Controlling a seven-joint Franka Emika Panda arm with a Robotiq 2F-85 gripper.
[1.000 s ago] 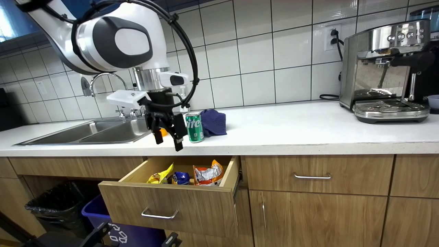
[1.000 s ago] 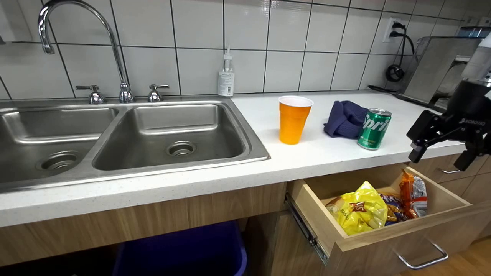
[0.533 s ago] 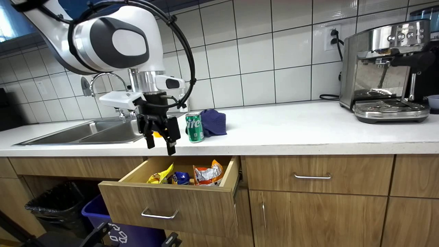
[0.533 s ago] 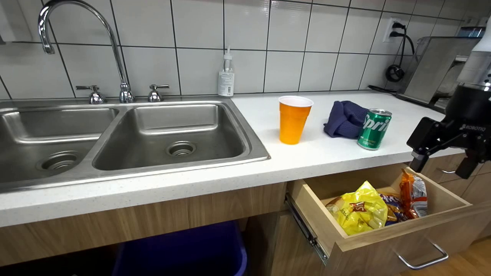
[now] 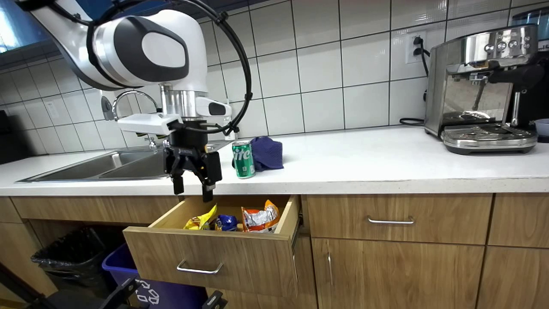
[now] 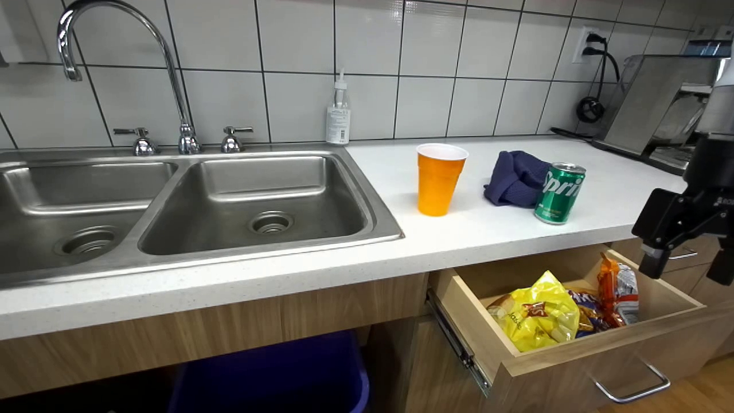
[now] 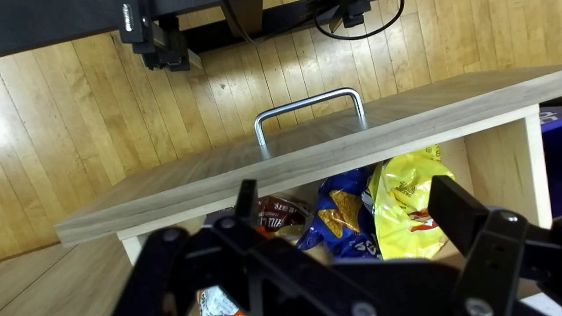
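Above the pulled-out drawer, the gripper stands with jaws spread wide, apparently clear of the rim, though depth is hard to judge; inside, a narrow gap parts the yellow bag from the side wall.

Orange cup near a steel sink, green can beside a blue cloth, coffee machine
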